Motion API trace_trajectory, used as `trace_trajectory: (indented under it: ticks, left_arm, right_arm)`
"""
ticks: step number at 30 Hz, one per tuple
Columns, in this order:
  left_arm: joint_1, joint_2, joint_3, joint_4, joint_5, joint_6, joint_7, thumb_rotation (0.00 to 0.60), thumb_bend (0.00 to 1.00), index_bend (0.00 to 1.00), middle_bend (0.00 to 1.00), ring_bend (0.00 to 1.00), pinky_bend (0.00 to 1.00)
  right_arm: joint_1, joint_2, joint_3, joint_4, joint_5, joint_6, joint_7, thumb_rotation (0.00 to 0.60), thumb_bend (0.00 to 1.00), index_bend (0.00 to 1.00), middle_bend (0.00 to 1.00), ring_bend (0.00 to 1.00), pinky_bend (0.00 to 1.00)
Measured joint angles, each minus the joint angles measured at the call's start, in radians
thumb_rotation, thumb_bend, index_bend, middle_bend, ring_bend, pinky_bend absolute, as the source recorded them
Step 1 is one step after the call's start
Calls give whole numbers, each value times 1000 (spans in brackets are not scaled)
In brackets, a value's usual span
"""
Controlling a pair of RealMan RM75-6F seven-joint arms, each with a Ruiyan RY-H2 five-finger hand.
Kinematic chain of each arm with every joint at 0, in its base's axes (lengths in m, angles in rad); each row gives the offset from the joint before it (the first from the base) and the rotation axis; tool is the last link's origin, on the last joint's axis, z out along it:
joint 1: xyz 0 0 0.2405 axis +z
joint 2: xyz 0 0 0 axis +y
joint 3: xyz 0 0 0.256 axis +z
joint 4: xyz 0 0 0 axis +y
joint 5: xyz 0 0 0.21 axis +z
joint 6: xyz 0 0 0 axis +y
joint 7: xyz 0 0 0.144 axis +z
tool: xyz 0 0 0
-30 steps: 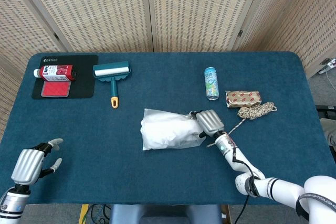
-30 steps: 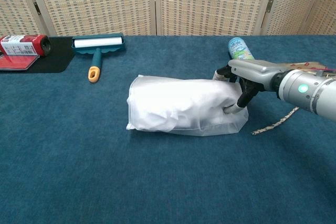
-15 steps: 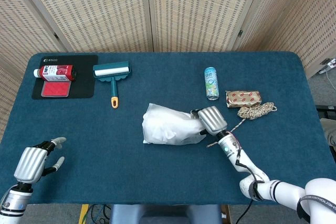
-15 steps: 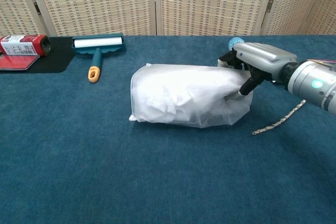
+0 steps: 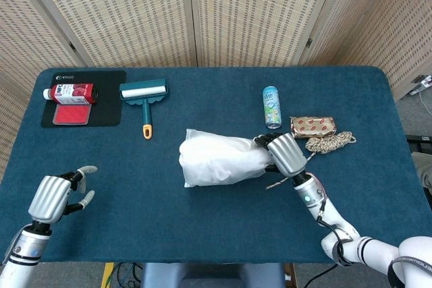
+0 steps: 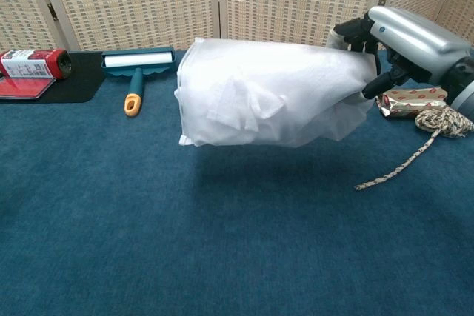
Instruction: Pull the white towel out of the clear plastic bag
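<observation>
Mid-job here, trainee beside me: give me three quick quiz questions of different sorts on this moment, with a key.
1. True or false: the clear plastic bag is lying flat on the table.
2. Which hand grips the bag? A) left hand B) right hand C) both
3. Fill in: the white towel is ____ the bag.

Key:
1. False. In the chest view the bag hangs above the cloth, with a shadow beneath it.
2. B. The right hand holds the bag's end nearest the rope; the left hand holds nothing, its fingers apart, near the table's front left edge.
3. Inside. No part of the towel visibly sticks out.
</observation>
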Motion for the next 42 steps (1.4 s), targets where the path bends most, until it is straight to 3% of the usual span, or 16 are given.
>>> trace_trajectory:
  ticks: [5, 16, 24, 42]
  left_arm:
    - [-42, 14, -28, -66, -11, -36, 5, 600, 320, 348, 736, 678, 844]
    - [-115, -7, -88, -141, -29, -68, 60, 600, 135, 399, 995, 851, 946]
    - [-153, -18, -107, -196, -11, -72, 62, 600, 114, 405, 1000, 901, 979]
    - [-238, -25, -121, -302, 4, -135, 112, 600, 81, 407, 1000, 908, 985]
  right_arm:
    - [-12, -27, 8, 47, -31, 91, 52, 600, 539, 597, 654, 627, 691]
    - [-12, -71, 27, 86, -65, 193, 116, 600, 538, 596, 654, 627, 691]
    - [-4, -81, 32, 83, -75, 213, 127, 600, 539, 597, 654, 627, 691]
    - [31, -131, 39, 131, -88, 234, 151, 600, 538, 597, 654, 627, 691]
